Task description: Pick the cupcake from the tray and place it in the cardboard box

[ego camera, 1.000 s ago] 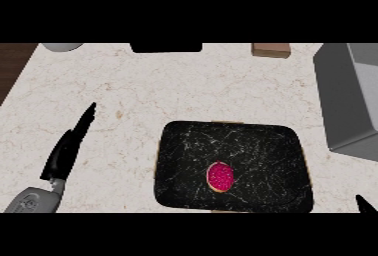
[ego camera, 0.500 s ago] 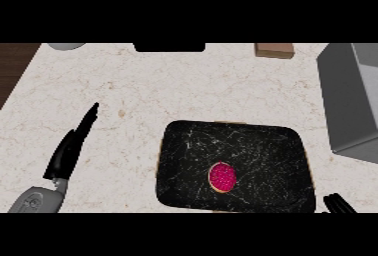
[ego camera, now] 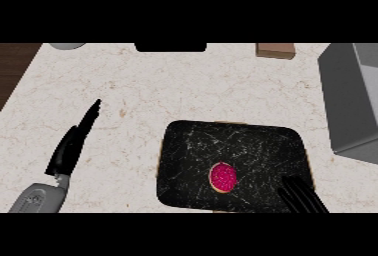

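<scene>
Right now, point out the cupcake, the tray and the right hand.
cupcake (ego camera: pixel 223 177), head view, on its pink top.
tray (ego camera: pixel 221 140), head view, on bare dark floor of the tray.
right hand (ego camera: pixel 300 194), head view, on its straight black fingers.

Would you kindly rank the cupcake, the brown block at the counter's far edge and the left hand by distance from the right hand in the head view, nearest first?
From the right hand, at the tray's lower right:
1. Cupcake, on the tray just left of the hand.
2. Left hand, across the counter on the left side.
3. Brown block, at the far edge, above the hand.
</scene>
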### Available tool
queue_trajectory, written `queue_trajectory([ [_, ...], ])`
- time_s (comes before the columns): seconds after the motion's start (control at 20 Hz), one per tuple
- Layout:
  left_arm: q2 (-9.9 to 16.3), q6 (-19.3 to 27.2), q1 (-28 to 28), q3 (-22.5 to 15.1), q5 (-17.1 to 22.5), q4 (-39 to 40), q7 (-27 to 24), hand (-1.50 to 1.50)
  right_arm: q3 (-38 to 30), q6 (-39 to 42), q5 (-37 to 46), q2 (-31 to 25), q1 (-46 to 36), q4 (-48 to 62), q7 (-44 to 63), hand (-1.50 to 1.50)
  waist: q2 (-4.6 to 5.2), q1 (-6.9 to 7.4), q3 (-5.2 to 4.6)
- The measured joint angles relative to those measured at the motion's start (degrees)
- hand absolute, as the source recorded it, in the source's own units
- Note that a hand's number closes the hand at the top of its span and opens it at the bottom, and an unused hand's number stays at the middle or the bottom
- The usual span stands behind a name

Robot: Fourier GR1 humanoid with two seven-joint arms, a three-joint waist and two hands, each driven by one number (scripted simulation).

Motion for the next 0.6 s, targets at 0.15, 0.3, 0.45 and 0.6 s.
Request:
queue_trajectory([
  [0.15, -1.00, -0.35, -0.17, 0.97, -0.84, 0.04, 0.37, 0.00, 1.26, 0.73, 2.27, 1.47, -3.55, 2.51, 2.23, -1.50, 0.00, 0.03, 0.01],
  [0.3, -1.71, -1.04, -0.15, 1.81, -1.95, 0.10, 0.47, 0.00, 2.15, -0.93, 4.21, 2.95, -5.39, 4.24, 2.94, -1.50, -0.01, -0.01, 0.02],
  [0.45, -1.79, -2.00, 0.87, 2.64, -2.47, -0.74, 0.43, 0.00, 1.99, -3.61, 5.13, 4.22, -7.79, 7.02, 2.10, -1.50, -0.02, 0.04, 0.03],
  [0.6, -2.14, -3.22, -0.14, 4.19, -2.99, 0.37, 0.07, 0.00, 2.79, -5.08, 6.82, 4.93, -8.90, 8.44, 2.26, -1.50, -0.01, -0.02, 0.03],
])
